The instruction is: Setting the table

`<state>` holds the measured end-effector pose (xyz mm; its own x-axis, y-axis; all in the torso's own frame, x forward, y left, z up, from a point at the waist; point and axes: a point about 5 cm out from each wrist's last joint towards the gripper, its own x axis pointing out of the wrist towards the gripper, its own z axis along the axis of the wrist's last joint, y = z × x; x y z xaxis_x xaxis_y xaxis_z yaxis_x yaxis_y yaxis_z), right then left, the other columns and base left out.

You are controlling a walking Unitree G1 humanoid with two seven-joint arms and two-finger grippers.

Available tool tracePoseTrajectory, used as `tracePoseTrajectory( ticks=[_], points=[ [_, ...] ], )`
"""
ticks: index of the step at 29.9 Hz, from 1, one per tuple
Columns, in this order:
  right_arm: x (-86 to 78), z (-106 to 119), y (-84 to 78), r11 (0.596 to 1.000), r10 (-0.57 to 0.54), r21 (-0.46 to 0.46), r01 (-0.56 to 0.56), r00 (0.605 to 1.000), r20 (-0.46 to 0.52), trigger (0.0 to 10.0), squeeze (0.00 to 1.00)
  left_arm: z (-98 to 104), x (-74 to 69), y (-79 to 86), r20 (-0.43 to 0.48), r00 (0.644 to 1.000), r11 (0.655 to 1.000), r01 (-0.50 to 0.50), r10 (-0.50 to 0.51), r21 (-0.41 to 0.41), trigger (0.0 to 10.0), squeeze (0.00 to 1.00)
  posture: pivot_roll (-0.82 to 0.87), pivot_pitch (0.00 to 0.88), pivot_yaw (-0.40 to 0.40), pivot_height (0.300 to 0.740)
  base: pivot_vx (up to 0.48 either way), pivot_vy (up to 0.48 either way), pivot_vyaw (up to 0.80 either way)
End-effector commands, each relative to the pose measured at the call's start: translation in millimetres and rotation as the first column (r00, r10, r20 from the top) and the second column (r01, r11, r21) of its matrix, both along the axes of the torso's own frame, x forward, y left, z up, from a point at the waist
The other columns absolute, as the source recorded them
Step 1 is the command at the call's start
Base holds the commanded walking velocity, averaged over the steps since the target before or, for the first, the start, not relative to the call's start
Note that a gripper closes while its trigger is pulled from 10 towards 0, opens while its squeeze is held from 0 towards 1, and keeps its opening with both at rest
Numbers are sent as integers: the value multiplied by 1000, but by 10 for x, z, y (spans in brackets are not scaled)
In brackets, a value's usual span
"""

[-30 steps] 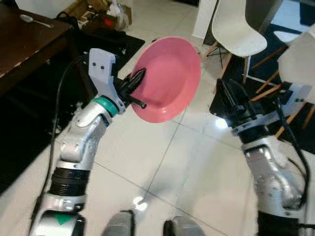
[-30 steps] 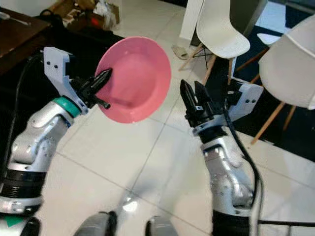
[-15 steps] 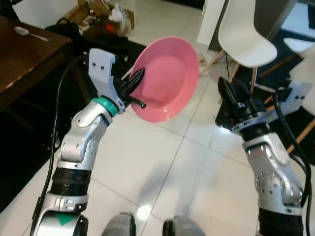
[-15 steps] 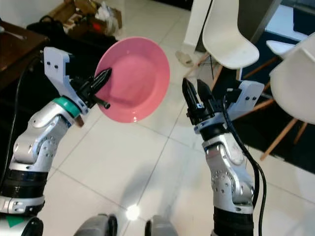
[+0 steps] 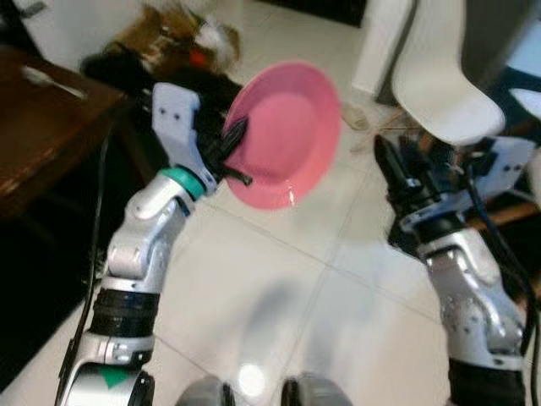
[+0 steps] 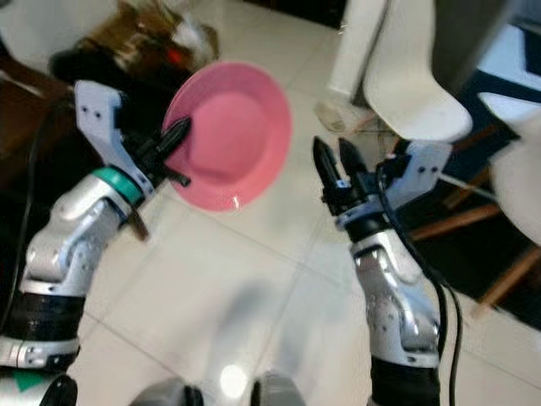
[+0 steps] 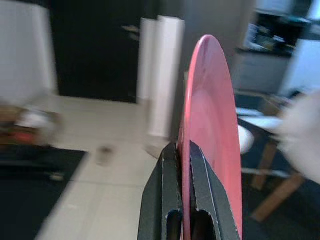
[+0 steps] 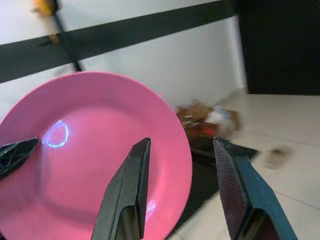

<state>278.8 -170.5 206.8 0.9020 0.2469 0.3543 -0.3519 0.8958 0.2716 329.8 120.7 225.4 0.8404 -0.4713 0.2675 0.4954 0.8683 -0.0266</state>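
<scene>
Left wrist view: left gripper (image 7: 186, 150) clamps rim of round pink plastic plate (image 5: 287, 135), held on edge beyond its fingertips. Right gripper (image 6: 338, 165) open, empty, just beside plate. I'd keep grip firm, level plate over dark wooden table (image 5: 42, 127).

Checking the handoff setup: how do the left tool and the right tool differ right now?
The left tool is shut on the pink plate's rim, holding it on edge; the right tool is open and holds nothing. The left one touches the plate; the right one stands apart from it, pointing at its face. Both are raised above the tiled floor.
</scene>
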Motion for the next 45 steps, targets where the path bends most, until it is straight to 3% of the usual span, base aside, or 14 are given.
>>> tracePoseTrajectory(
  ticks=[1,4,10,18,37,45],
  points=[
    [-1,-19,48,1000,21,-6,-21,1000,-5,10000,0,39,-1,74,25,999,999,-45,45,11,10000,0,-30,18,29,740,480,0,788],
    [-1,-20,52,1000,23,-7,-23,1000,-5,10000,0,75,-5,95,46,997,998,-68,67,14,10000,0,-30,19,29,740,480,0,794],
    [15,-30,66,999,40,-8,-40,999,-7,10000,0,277,-43,237,145,963,973,-229,226,9,10000,0,-11,26,19,740,480,0,794],
    [46,-15,68,999,43,-2,-43,999,-3,10000,0,310,-58,236,175,956,969,-244,236,26,10000,0,-11,25,19,740,480,0,789],
    [37,44,58,992,102,78,-102,995,12,10000,0,328,-26,188,174,957,970,-240,233,24,10000,0,-14,27,29,740,476,0,0],
    [22,45,69,989,124,79,-124,992,11,10000,0,284,-83,160,122,969,976,-216,215,-7,10000,0,-14,29,31,740,210,0,0]
  ],
)
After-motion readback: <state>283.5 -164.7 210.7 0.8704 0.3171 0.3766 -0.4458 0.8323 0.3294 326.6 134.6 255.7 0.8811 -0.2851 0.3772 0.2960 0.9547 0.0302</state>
